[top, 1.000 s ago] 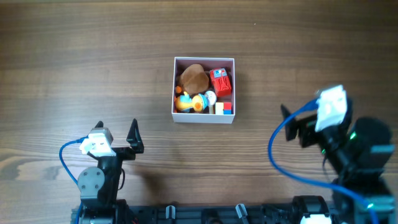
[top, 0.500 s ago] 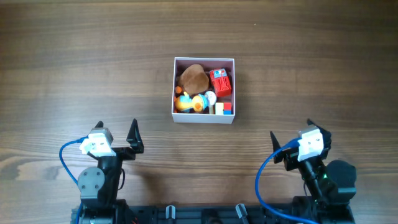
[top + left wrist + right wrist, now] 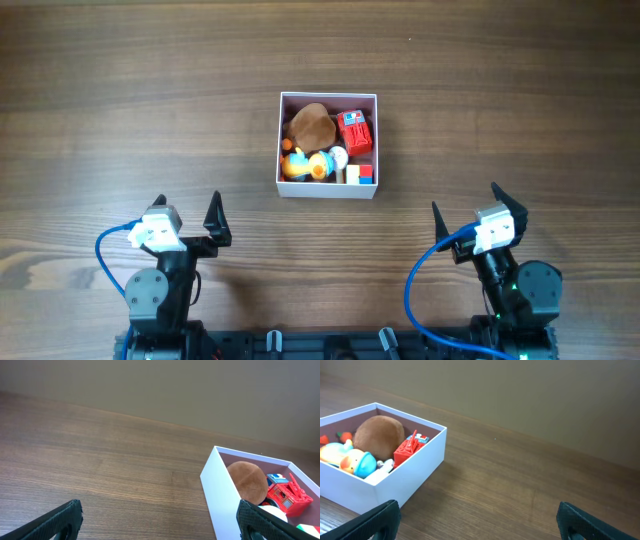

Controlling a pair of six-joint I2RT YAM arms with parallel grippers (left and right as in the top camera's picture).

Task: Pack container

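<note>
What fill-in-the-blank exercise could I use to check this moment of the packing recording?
1. The container stands on a ____ table.
2. The left gripper and the right gripper are both ____ and hold nothing.
3. The red toy lies ____ the container, beside a round brown toy.
Missing words: wooden; open; inside.

No legible text, label, brand, number or sign on anything in view.
</note>
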